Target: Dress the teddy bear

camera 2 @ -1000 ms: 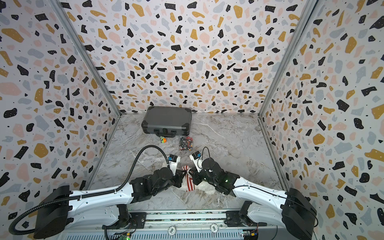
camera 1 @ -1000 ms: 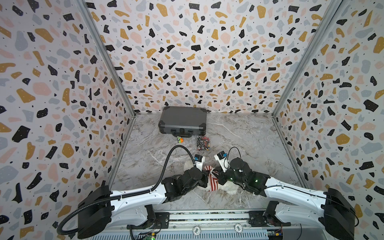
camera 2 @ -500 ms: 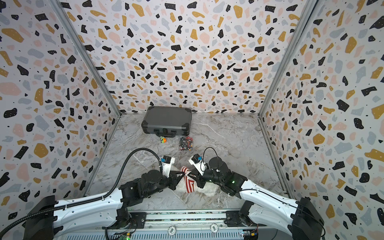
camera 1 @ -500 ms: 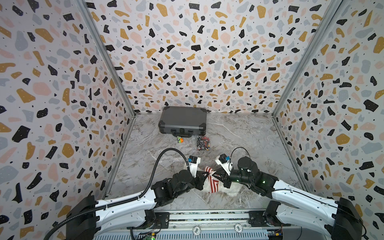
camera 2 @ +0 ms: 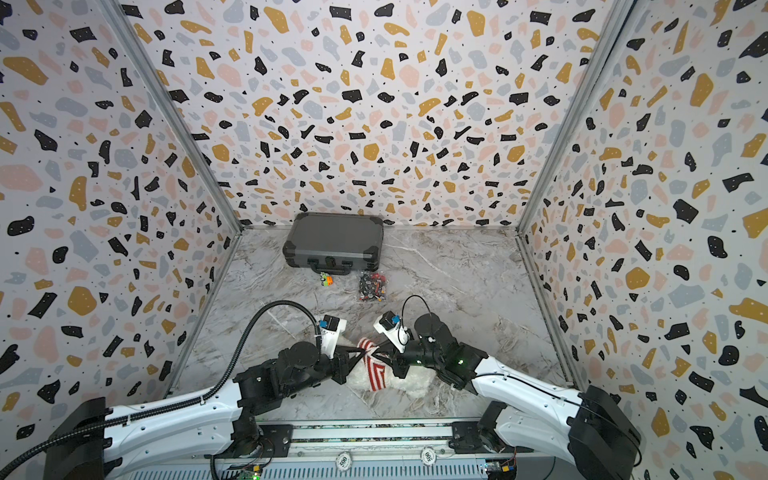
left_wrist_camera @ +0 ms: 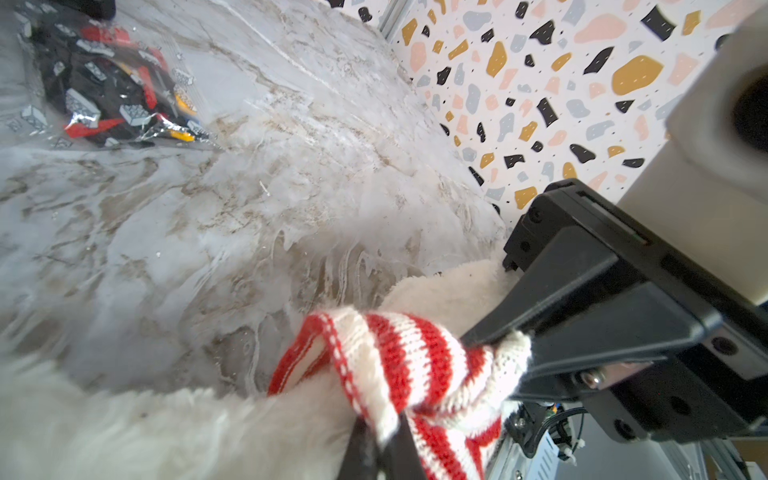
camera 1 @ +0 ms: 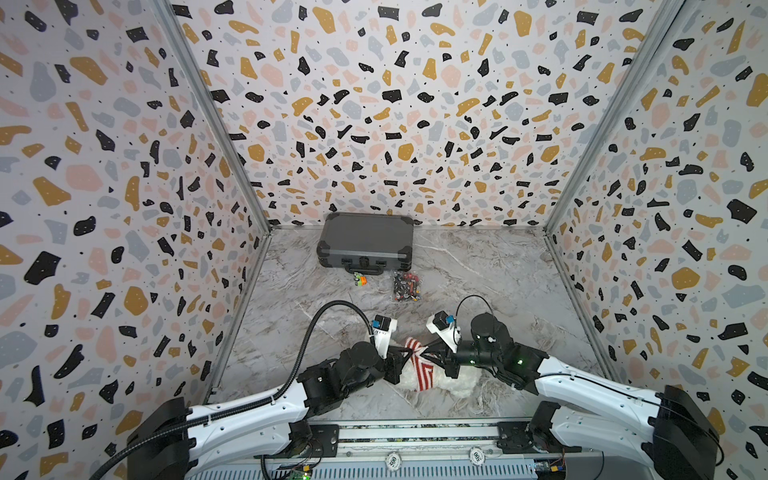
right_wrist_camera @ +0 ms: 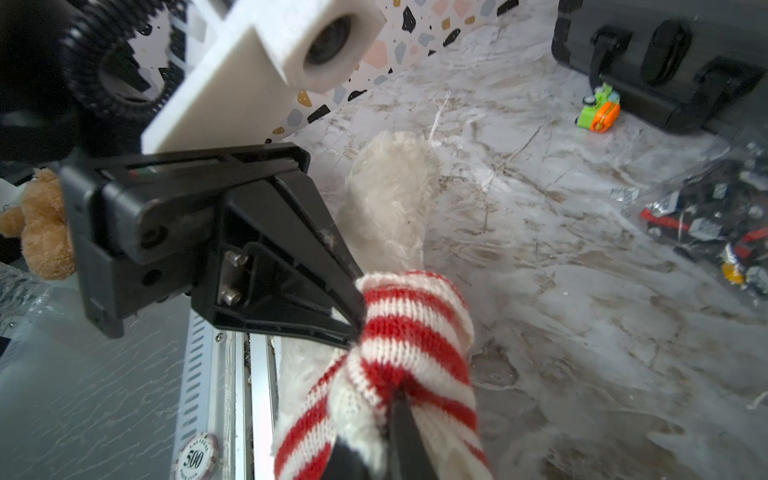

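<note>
I count one teddy bear [camera 1: 461, 386], one striped sweater [camera 1: 422, 369], one grey case [camera 1: 365, 237], one bag of bricks [camera 1: 406, 286] and one toy car [camera 1: 359, 280]. The bear lies on the table [camera 1: 498, 282] near the front rail, just beneath the left gripper [camera 1: 409, 353] and the right gripper [camera 1: 428, 356]. Each gripper is pinched tight on the sweater's edge. Bare table stretches behind the bear toward the case at the back wall, and the side walls stand well apart.

Grey case [camera 1: 365, 237] at back; green-orange toy [camera 1: 359, 280], brick bag [camera 1: 406, 286] just before it.
</note>
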Controlling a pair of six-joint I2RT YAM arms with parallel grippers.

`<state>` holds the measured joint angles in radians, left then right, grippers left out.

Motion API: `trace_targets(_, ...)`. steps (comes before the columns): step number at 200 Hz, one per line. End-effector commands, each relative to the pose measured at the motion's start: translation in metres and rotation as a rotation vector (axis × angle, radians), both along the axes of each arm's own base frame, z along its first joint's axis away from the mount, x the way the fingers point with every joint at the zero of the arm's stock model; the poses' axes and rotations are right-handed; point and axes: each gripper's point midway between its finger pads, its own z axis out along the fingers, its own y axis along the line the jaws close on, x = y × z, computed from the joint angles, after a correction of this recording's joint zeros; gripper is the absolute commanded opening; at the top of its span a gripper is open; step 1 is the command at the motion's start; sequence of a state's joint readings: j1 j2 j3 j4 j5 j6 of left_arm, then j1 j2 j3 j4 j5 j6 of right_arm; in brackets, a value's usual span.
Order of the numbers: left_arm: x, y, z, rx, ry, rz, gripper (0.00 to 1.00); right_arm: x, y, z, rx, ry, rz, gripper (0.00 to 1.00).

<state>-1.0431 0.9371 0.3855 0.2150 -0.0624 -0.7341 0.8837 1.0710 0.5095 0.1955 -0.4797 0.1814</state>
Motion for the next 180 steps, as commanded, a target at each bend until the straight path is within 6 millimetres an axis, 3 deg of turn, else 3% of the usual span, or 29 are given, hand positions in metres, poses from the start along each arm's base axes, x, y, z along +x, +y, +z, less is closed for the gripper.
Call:
trace_targets(1,0.017,0.016,-0.018,0.074,-0.029,0.079,0.0,-0.003,0.008,0.003,0.009,0.025,0.024,0.18)
trace_targets(29,0.009,0.009,-0.031,0.094,-0.006,0.035,0.0,0.009,0.003,-0.009,-0.052,0.021,-0.043,0.31)
trace_targets(50,0.006,0.005,-0.029,0.065,-0.008,0.02,0.0,0.015,-0.007,0.002,-0.048,-0.022,-0.11,0.45)
trace_targets(77,0.003,0.002,-0.023,0.034,-0.006,0.009,0.0,0.015,-0.019,0.016,-0.097,-0.111,-0.188,0.48)
trace_targets(95,0.002,0.0,-0.017,0.015,-0.009,0.002,0.0,0.007,-0.02,0.025,-0.13,-0.161,-0.21,0.41)
trace_targets(130,-0.002,-0.004,-0.014,0.018,-0.009,-0.018,0.0,-0.006,-0.014,0.037,-0.152,-0.211,-0.204,0.18)
trace_targets(157,-0.004,-0.007,-0.012,0.018,-0.015,-0.029,0.0,-0.002,-0.011,0.024,-0.229,-0.202,-0.203,0.04)
trace_targets(180,-0.006,-0.009,-0.011,0.016,-0.015,-0.037,0.0,-0.004,-0.007,0.015,-0.261,-0.187,-0.179,0.0)
